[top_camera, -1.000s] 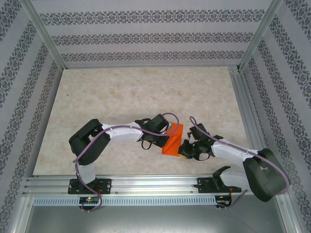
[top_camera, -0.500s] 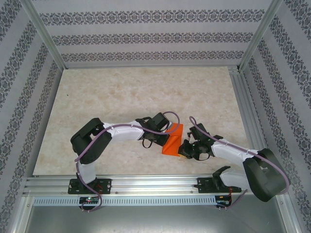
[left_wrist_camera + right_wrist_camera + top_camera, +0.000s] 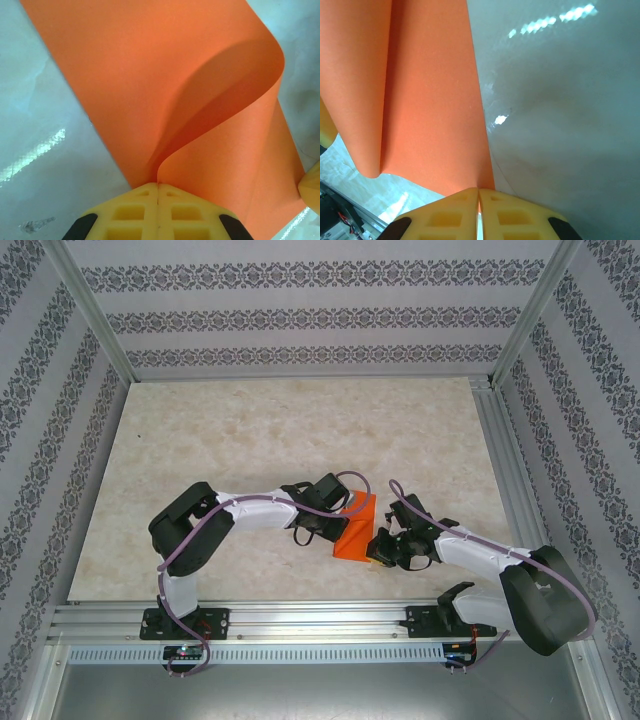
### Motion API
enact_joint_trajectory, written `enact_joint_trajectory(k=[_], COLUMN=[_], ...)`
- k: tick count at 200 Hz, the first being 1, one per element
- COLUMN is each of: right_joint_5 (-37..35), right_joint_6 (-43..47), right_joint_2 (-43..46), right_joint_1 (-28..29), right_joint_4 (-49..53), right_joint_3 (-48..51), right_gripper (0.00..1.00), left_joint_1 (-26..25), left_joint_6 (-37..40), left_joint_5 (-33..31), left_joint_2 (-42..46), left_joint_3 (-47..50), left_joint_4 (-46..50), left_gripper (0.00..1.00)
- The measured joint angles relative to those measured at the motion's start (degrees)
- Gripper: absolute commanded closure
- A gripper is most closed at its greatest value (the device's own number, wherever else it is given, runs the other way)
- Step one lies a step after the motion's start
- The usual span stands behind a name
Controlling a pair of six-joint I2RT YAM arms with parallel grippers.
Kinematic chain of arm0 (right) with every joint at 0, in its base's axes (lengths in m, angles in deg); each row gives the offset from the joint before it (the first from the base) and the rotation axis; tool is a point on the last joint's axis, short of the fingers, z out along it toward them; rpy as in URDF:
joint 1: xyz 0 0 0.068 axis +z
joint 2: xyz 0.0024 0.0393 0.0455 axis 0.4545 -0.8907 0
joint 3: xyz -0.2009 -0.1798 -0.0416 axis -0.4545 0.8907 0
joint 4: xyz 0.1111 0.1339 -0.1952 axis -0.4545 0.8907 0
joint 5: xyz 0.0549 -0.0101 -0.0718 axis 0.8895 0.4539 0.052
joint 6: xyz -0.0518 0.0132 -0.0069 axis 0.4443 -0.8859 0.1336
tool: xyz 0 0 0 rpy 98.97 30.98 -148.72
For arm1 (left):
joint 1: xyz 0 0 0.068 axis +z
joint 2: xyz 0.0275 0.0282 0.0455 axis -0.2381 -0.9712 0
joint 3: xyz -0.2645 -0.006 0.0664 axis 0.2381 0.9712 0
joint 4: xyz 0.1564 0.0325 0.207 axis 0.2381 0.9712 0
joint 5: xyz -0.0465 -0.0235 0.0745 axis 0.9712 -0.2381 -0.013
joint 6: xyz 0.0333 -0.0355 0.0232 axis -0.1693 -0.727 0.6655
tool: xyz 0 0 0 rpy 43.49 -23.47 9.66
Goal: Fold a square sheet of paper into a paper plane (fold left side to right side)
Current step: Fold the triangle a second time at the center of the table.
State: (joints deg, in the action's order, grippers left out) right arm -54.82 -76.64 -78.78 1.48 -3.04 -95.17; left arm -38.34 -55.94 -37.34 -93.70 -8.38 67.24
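From above, you see the sheet of paper [image 3: 356, 530] lying on the desk [image 3: 250, 430] near its front edge, between the two hands. It looks like a short bent wedge, and its long axis goes from near-left to far-right. The left hand [image 3: 338, 516] meets it on the left side and the right hand [image 3: 378, 546] at the near right corner. The fingertips are too small in this view to judge.

In the left wrist camera, the left hand [image 3: 158, 192] is closed, with its yellow fingers [image 3: 130, 212] pressed together on the edge of the sheet of paper [image 3: 150, 90]. From the fingers the paper rises and curls over to the right in a soft loop with no sharp crease. The frame cuts off its far part.

In the right wrist camera, the right hand [image 3: 479, 195] is slightly open, with its fingertips at the near edge of the sheet of paper [image 3: 430, 100]. The paper runs straight away from the fingers along the left side, with the bare desk [image 3: 560, 100] at the right. Its far end is cut off.
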Motion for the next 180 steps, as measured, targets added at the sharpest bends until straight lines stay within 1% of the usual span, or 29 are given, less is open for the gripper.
enact_joint_trajectory(k=[96, 180], right_joint_5=[-0.7, -0.79], right_joint_6=[0.07, 0.46], right_joint_2=[0.0, -1.84], right_joint_1=[0.0, 0.0], right_joint_4=[1.01, 1.84], right_joint_3=[-0.63, -1.92], right_gripper=[0.88, 0.88], left_joint_1=[0.0, 0.04], left_joint_6=[0.02, 0.26], left_joint_5=[0.17, -0.15], left_joint_2=[-0.55, -0.55], left_joint_3=[-0.63, -0.92], left_joint_4=[0.0, 0.07], left_gripper=[0.98, 0.97])
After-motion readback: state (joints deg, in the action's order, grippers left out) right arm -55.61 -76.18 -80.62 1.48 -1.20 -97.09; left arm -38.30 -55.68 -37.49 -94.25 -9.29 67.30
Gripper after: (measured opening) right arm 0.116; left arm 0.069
